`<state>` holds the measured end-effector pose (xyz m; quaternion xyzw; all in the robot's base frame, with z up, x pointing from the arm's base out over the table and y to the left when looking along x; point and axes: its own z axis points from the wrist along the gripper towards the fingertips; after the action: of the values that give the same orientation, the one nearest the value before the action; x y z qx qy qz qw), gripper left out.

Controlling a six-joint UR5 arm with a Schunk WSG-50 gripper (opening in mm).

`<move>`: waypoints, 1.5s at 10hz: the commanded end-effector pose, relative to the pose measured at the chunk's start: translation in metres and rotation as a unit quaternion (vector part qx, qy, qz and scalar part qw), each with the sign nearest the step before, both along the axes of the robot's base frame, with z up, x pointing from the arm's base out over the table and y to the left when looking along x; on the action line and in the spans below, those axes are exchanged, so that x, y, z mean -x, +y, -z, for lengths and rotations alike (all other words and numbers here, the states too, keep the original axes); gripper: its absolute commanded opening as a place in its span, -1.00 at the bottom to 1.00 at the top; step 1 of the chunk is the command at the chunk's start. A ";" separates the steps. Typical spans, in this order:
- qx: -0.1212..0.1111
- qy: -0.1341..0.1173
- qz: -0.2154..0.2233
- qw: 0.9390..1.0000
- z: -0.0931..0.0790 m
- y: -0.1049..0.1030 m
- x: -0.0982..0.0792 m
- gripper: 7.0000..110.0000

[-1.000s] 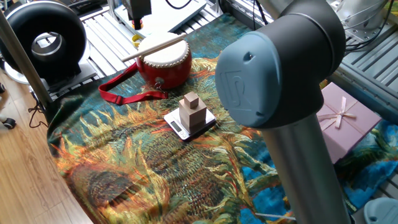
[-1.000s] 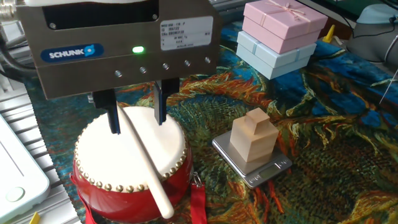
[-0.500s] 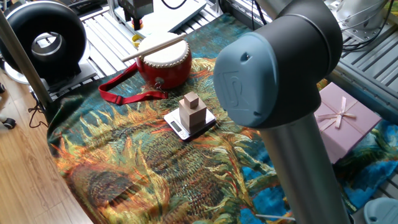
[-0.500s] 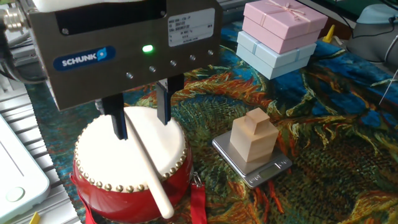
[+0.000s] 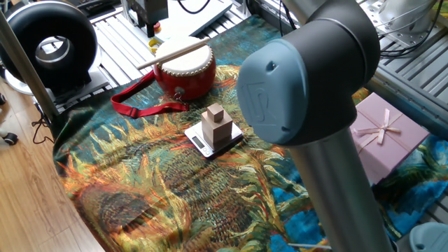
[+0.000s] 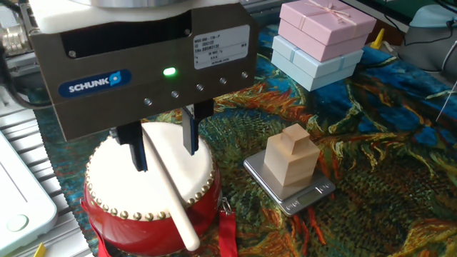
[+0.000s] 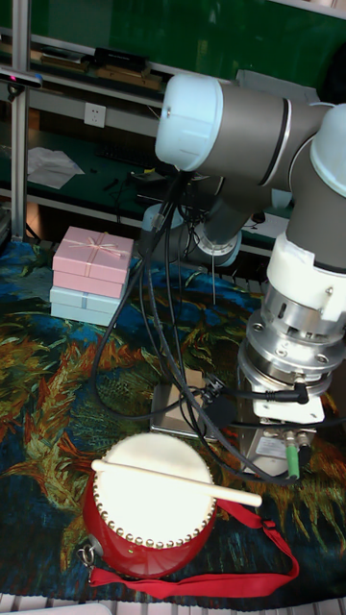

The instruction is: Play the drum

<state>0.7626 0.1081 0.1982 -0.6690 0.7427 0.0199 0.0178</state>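
Note:
The drum [image 6: 153,207] has a glossy red body and a cream head. It stands on the patterned cloth, also seen in one fixed view as the drum [image 5: 185,68] and in the tall view as the drum [image 7: 149,514]. A pale wooden stick [image 6: 168,193] lies loose across its head, one end overhanging the rim. The red strap [image 5: 140,105] trails on the cloth. My gripper [image 6: 164,146] hangs open above the drum's edge. The stick shows in the gap between the dark fingers [image 6: 189,135], with no visible contact. In the tall view the fingertips are hidden.
A stack of wooden blocks [image 6: 293,160] sits on a small scale [image 6: 314,196] right of the drum. Pink and blue gift boxes [image 6: 321,39] stand behind. A black round fan [image 5: 49,45] is off the cloth's corner. My arm's elbow [image 5: 308,77] blocks much of one fixed view.
The gripper has shifted slightly, lower and a little rightward in the other fixed view, still open. The drum and the stick have not moved.

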 end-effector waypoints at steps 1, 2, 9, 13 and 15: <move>0.009 0.004 0.012 1.000 -0.001 -0.001 0.001 -0.28; 0.014 0.005 0.016 1.000 -0.001 -0.004 0.001 -0.28; 0.048 0.036 0.035 0.998 -0.002 -0.020 0.017 -0.28; 0.023 0.034 0.035 0.999 -0.002 -0.008 0.016 -0.28; 0.016 0.048 0.030 0.998 -0.002 -0.004 0.023 -0.28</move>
<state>0.7457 0.0977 0.1993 -0.6420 0.7658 0.0229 -0.0290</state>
